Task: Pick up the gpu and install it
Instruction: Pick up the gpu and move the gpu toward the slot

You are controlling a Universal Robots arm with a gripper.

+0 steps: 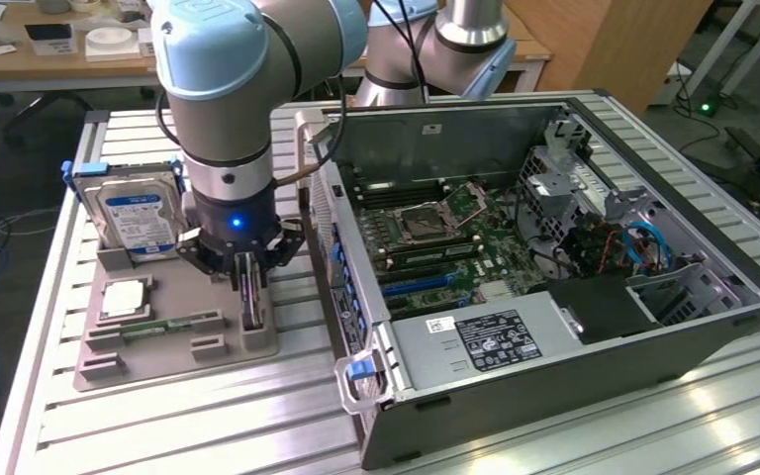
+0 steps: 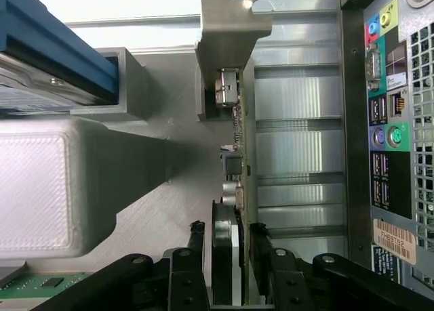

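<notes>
- One step is judged to be in hand: the pick-up, with the grasp made and the lift not yet begun.
- The end effector (image 2: 227, 235) is seen lowered over the grey holder tray (image 1: 222, 348), which lies on the surface just beside the port side of the computer case (image 1: 552, 381).
- Its fingers (image 2: 196, 242) are set one against each broad face of the gpu (image 2: 232, 163) and are judged to be clamped on it.
- The gpu is stood on edge in a slot of the tray, near the case's port side but apart from it.
- Its long axis is laid level and parallel to the case's port side. The pale metal bracket (image 2: 234, 33) is pointed away from the end effector, along that side.
- Whether the hold is at the card's middle cannot be told.
- A straight upward pull is judged to be called for next, so that the card is not levered against its slot, with a firm hold against tipping at the bracket end.
- Re-orienting would likely be needed before the motherboard (image 1: 446, 237) inside the case is reached.
</notes>
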